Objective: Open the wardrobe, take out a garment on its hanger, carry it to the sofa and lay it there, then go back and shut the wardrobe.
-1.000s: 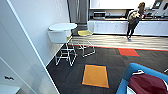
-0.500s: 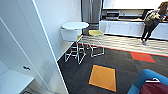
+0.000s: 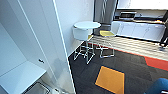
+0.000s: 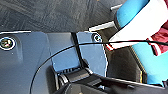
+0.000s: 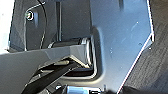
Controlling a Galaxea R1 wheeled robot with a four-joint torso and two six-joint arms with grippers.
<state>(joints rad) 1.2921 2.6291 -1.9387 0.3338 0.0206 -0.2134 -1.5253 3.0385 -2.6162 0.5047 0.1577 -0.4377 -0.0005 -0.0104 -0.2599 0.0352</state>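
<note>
Wardrobe [image 3: 37,45]: white, tall, long axis upright, door edge seen standing open. Right of it: round white table [image 3: 87,25], stools, orange carpet tile [image 3: 110,79], blue sofa [image 3: 158,86] corner. Garment [image 4: 163,37] lies draped on the sofa. Fingers' state cannot be told.

No legible text or signs.

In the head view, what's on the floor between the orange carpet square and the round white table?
Two wire-legged chairs stand beneath the table; toward the orange square there is bare dark carpet.
</note>
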